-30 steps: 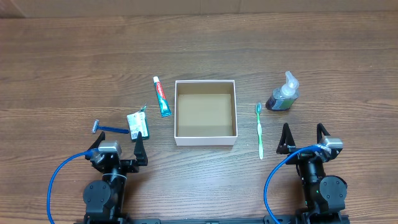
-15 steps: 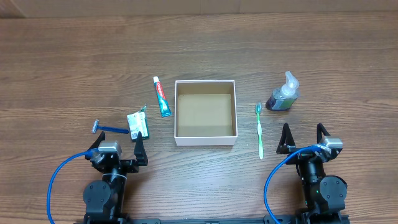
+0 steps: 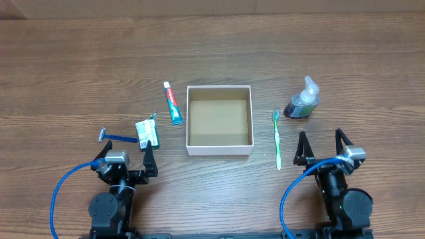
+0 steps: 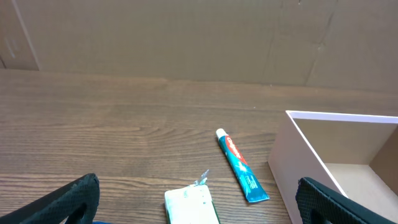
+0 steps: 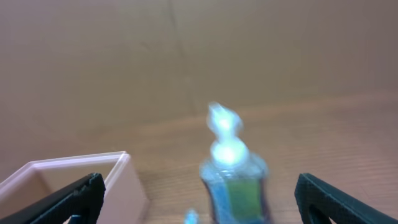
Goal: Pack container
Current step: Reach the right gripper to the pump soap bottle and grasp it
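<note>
Container (image 3: 219, 149) on wood table (image 3: 66, 66), ahead-right of left gripper (image 3: 126, 154), ahead-left of right gripper (image 3: 321, 138), both finger pairs spread apart, green-white packet (image 3: 147, 132) and razor (image 3: 117, 138) at left fingertips (image 3: 149, 156), toothpaste tube (image 3: 173, 103) beyond, toothbrush (image 3: 277, 139) just left of right fingers (image 3: 302, 149), pump bottle (image 3: 303, 99) ahead.

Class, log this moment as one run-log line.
white square cardboard box: empty | left gripper: open | right gripper: open | green toothbrush: outside box

The right wrist view was blurred throughout: the clear pump bottle of dark liquid (image 5: 233, 180) was smeared and cut off at 6 o'clock. In the left wrist view, the small white-and-green packet (image 4: 191, 207) ran off at 6 o'clock and the white-walled square cardboard box (image 4: 289, 162) at 3 o'clock. Overhead, the print on the slim white-and-teal toothpaste tube (image 3: 172, 103) was too small to read.
</note>
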